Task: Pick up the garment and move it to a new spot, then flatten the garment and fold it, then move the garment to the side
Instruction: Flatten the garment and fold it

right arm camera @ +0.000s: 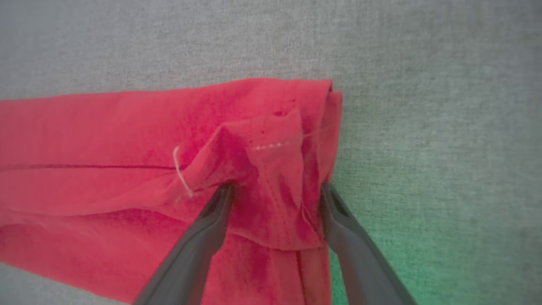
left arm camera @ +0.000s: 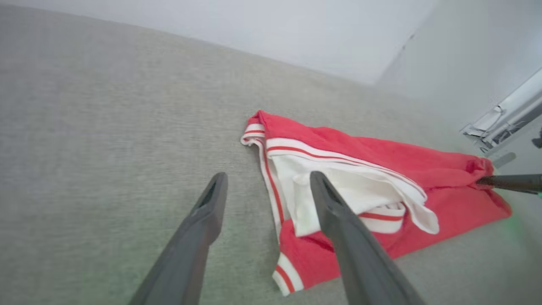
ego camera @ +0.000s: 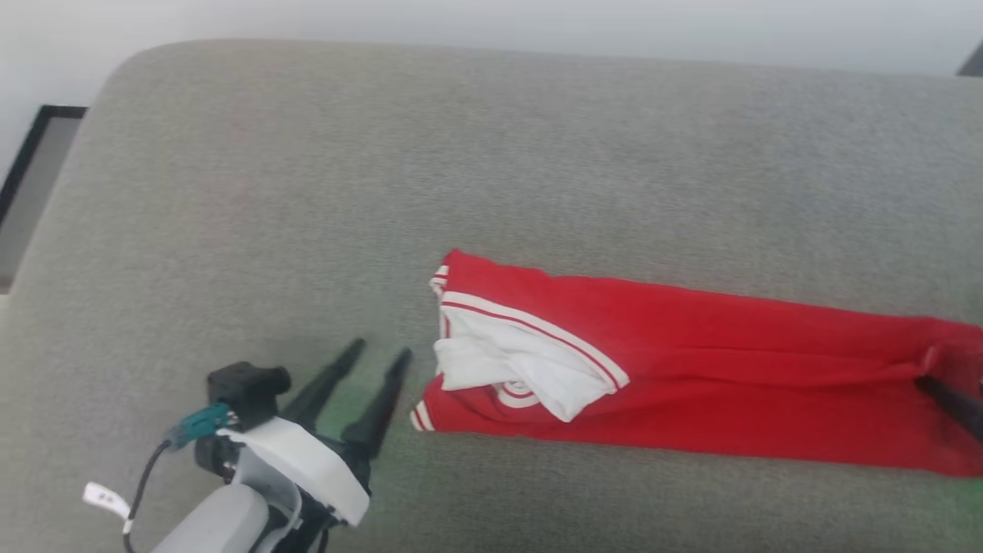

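Observation:
The garment (ego camera: 691,369) is a red T-shirt lying as a long folded strip on a grey fabric surface (ego camera: 384,153), with its white striped sleeve ends bunched at its left end. My left gripper (ego camera: 382,348) stands open just left of that end, holding nothing. In the left wrist view the left gripper (left arm camera: 268,175) has one finger in front of the white sleeve of the garment (left arm camera: 381,152). In the right wrist view my right gripper (right arm camera: 277,187) is open over the garment's (right arm camera: 106,135) other end, a raised fold of red cloth lying between its spread fingers (ego camera: 952,403).
The grey surface stretches wide behind and left of the garment. A dark-framed panel (ego camera: 31,153) stands beyond its left edge and a pale wall rises behind. In the left wrist view a metal rail (left arm camera: 504,123) runs at the far right.

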